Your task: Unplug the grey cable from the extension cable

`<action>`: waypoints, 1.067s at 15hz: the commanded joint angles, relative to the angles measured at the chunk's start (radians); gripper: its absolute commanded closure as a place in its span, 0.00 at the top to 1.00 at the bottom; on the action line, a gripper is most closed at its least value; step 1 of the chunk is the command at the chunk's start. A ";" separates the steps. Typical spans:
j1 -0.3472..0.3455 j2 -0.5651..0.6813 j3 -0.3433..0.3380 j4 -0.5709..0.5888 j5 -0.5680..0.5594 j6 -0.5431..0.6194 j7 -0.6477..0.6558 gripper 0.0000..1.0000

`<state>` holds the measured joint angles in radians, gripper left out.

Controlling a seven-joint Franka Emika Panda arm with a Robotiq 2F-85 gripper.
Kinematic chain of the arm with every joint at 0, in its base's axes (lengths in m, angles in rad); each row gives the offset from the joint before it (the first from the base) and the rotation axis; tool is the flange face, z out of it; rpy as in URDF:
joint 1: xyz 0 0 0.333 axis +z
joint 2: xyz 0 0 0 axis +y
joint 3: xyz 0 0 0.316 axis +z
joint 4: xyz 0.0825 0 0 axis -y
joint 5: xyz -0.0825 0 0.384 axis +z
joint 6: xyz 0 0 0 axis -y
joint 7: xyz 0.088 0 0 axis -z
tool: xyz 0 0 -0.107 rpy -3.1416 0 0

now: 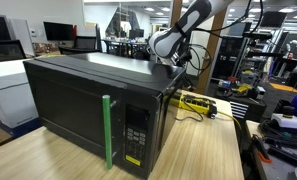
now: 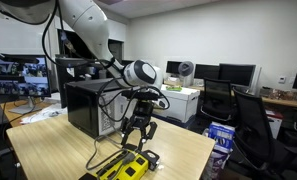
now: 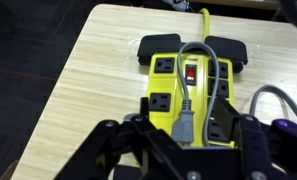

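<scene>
Three views, each with its own gaps. In an exterior view the black microwave (image 1: 83,100) with its green handle (image 1: 106,130) fills the foreground and stands in the way. It hides the lower end of the arm (image 1: 183,25), and of the extension cable (image 1: 195,100) we see only a yellow stretch on the wooden table (image 1: 48,155), just beside the oven. We can make out the grey cable there.

In an exterior view from the opposite side, the gripper (image 2: 138,138) hangs just above the yellow strip, fingers spread. The strip runs diagonally toward the bottom edge, which cuts it off.

In the wrist view the strip's long axis runs straight up the picture, away from the camera, with its yellow cord (image 3: 203,15) leaving at the top. The grey cable (image 3: 195,47) arches over the red switch (image 3: 189,72), and its plug (image 3: 185,122) lies loose between the sockets. Two black brackets (image 3: 158,45) flank the far end. The dark fingers (image 3: 113,145) stand wide open on either side of the strip—we see nothing held between them. The bottom edge crops them.
</scene>
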<state>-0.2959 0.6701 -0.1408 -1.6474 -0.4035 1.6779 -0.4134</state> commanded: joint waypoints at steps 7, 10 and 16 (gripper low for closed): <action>0.042 -0.449 -0.002 -0.330 0.172 0.261 0.221 1.00; 0.055 -0.596 -0.014 -0.453 0.208 0.356 0.278 1.00; 0.059 -0.832 -0.040 -0.711 0.274 0.654 0.332 1.00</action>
<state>-0.2522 -0.0386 -0.1610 -2.2012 -0.1629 2.1724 -0.1091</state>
